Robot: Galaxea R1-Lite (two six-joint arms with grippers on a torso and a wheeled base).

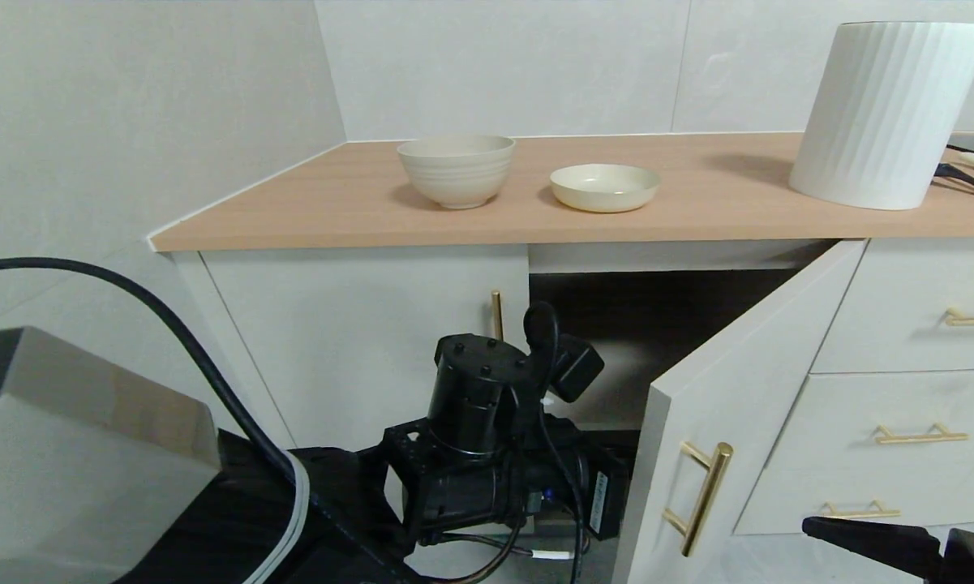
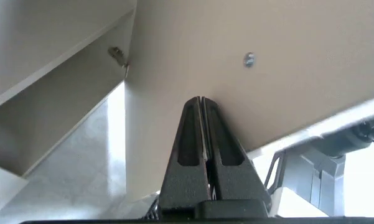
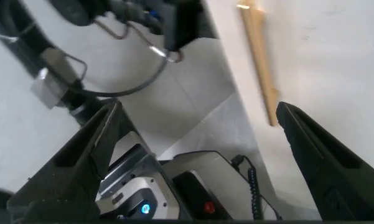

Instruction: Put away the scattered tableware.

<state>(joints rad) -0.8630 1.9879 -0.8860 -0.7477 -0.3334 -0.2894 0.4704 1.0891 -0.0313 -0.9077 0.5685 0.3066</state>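
Two pieces of tableware stand on the wooden countertop [image 1: 722, 182]: a cream ribbed bowl [image 1: 456, 169] and, to its right, a shallow cream dish [image 1: 605, 186]. My left arm [image 1: 487, 438] sits low in front of the open cabinet [image 1: 657, 324]. The left gripper [image 2: 201, 149] is shut with nothing in it, pointing at a pale panel with a screw [image 2: 249, 60]. My right gripper [image 3: 199, 143] is open and empty, low at the right, near the gold handle [image 3: 258, 56] of the open door. One of its fingers [image 1: 868, 539] shows at the bottom right of the head view.
The cabinet door [image 1: 738, 389] swings out toward me with its gold handle [image 1: 701, 495]. A tall white ribbed container [image 1: 888, 113] stands on the counter at the right, dark utensils [image 1: 973, 166] behind it. Drawers [image 1: 908, 389] fill the right side. A wall bounds the left.
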